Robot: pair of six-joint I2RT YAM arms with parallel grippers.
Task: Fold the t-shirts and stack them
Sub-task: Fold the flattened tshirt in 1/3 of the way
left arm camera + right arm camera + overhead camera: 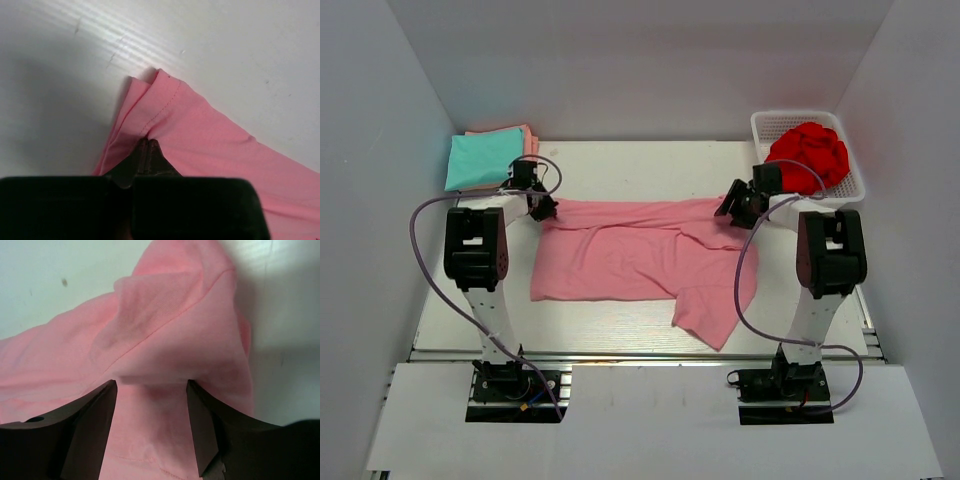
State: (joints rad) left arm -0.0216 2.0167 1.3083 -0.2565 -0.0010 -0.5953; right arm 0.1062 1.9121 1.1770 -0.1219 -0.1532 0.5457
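The light pink t-shirt (630, 255) lies spread on the table, one sleeve hanging toward the near edge. My left gripper (542, 208) is at its far left corner; in the left wrist view the gripper (146, 142) is shut on the hemmed edge of the shirt (215, 145). My right gripper (730, 208) is at the far right corner. In the right wrist view it (151, 386) is open, its fingers (102, 405) straddling a raised fold of the pink shirt (165, 315). A folded teal t-shirt (482, 160) lies on a salmon-orange one (527, 133) at the back left.
A white mesh basket (853, 185) at the back right holds a bundle of red cloth (808, 152), just behind the right arm. White walls close in the table on the left, right and back. Purple cables loop from both arms over the table.
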